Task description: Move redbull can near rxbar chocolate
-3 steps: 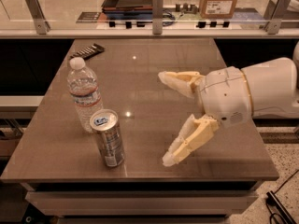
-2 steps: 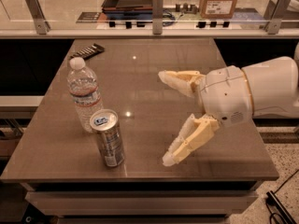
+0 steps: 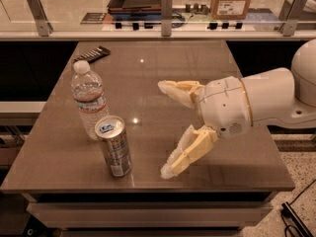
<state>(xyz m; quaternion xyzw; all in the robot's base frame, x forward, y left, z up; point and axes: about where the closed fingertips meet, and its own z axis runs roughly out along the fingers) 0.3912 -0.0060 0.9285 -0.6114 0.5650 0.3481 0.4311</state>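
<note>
The redbull can (image 3: 115,146) stands upright near the table's front left, its shiny top with a blue mark facing up. The rxbar chocolate (image 3: 92,54) lies flat at the table's far left corner. My gripper (image 3: 164,128) is over the table to the right of the can, about a hand's width from it. Its two cream fingers (image 3: 186,152) are spread wide, open and empty, pointing left toward the can.
A clear plastic water bottle (image 3: 89,99) stands just behind and left of the can, almost touching it. The brown table (image 3: 163,68) ends in a front edge close below the can. A rail with posts and a cardboard box (image 3: 232,0) run along the back.
My gripper has shifted slightly left toward the can. The can, bottle and bar have not moved.
</note>
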